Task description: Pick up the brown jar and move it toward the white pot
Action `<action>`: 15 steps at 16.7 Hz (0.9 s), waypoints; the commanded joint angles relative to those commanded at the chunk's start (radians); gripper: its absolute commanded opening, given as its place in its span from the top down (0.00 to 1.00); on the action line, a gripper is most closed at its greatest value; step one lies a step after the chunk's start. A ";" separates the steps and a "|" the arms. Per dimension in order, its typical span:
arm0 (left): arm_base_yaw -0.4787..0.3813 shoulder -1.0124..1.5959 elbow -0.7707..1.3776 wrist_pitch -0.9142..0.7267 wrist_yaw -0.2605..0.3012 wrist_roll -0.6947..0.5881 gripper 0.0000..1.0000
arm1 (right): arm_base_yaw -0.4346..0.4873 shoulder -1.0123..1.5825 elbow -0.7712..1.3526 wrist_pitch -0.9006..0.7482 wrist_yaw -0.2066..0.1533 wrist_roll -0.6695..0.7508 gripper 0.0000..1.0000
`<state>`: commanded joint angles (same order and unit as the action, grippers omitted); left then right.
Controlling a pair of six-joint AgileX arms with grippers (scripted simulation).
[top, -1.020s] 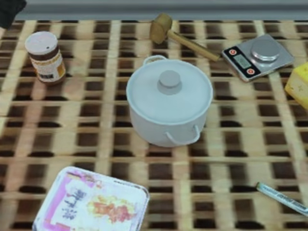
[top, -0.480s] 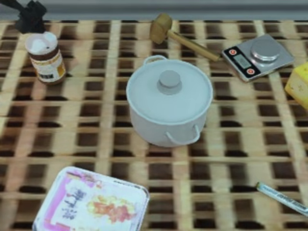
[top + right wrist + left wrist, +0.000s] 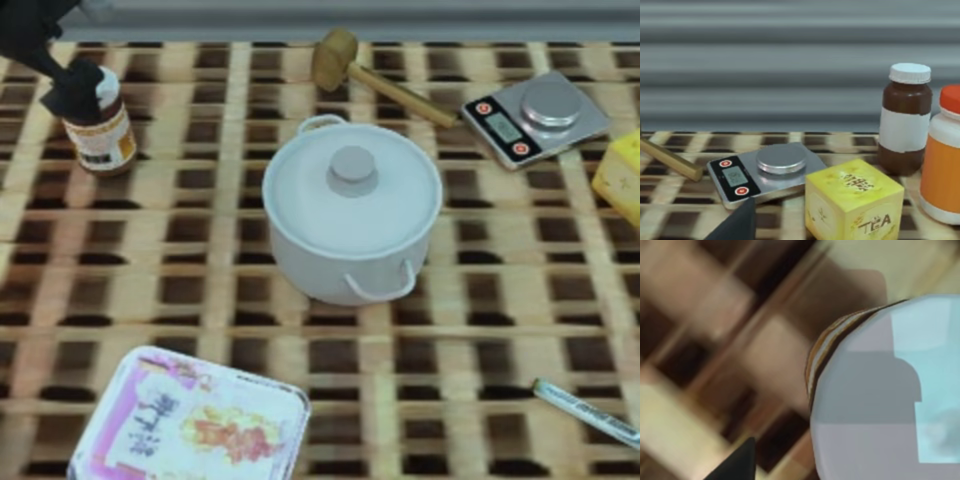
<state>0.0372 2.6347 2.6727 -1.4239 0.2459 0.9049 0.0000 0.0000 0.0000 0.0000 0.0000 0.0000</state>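
Left arm reaches in from the top view's far-left corner; left gripper (image 3: pixel 82 88) sits over the white cap of the brown jar (image 3: pixel 102 138). Cannot tell whether its fingers are apart or clamped. Jar stands upright, long axis vertical, far left, well apart from the white pot (image 3: pixel 350 222) mid-table. Right arm not in the top view.

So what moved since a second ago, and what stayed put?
The left gripper came in from the top view's far left corner and now sits over the brown jar, covering most of its white cap. Whether it has taken hold cannot be told. The jar stands where it was. The white pot, mallet, scale and printed box have not moved.
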 joint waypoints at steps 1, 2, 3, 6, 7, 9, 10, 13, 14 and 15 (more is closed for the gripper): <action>0.000 0.000 0.000 0.000 0.000 0.000 0.00 | 0.000 0.000 0.000 0.000 0.000 0.000 0.00; 0.000 0.000 0.000 0.000 0.000 0.000 0.00 | 0.000 0.000 0.000 0.000 0.000 0.000 0.00; 0.000 0.000 0.000 0.000 0.000 0.000 0.00 | 0.000 0.000 0.000 0.000 0.000 0.000 0.00; -0.006 0.001 -0.017 0.018 -0.001 -0.004 0.00 | 0.000 0.000 0.000 0.000 0.000 0.000 0.00; -0.007 0.001 -0.036 0.038 -0.001 -0.006 0.00 | 0.000 0.000 0.000 0.000 0.000 0.000 0.00; -0.012 0.000 -0.089 0.092 -0.002 -0.012 0.00 | 0.000 0.000 0.000 0.000 0.000 0.000 0.00; -0.015 0.000 -0.117 0.121 -0.003 -0.015 0.00 | 0.000 0.000 0.000 0.000 0.000 0.000 0.00; -0.021 0.000 -0.183 0.188 -0.004 -0.021 0.00 | 0.000 0.000 0.000 0.000 0.000 0.000 0.00; -0.022 0.000 -0.192 0.197 -0.004 -0.022 0.00 | 0.000 0.000 0.000 0.000 0.000 0.000 0.00; -0.022 0.000 -0.193 0.198 -0.004 -0.022 0.00 | 0.000 0.000 0.000 0.000 0.000 0.000 0.00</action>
<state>0.0153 2.6344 2.4800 -1.2262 0.2418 0.8828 0.0000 0.0000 0.0000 0.0000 0.0000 0.0000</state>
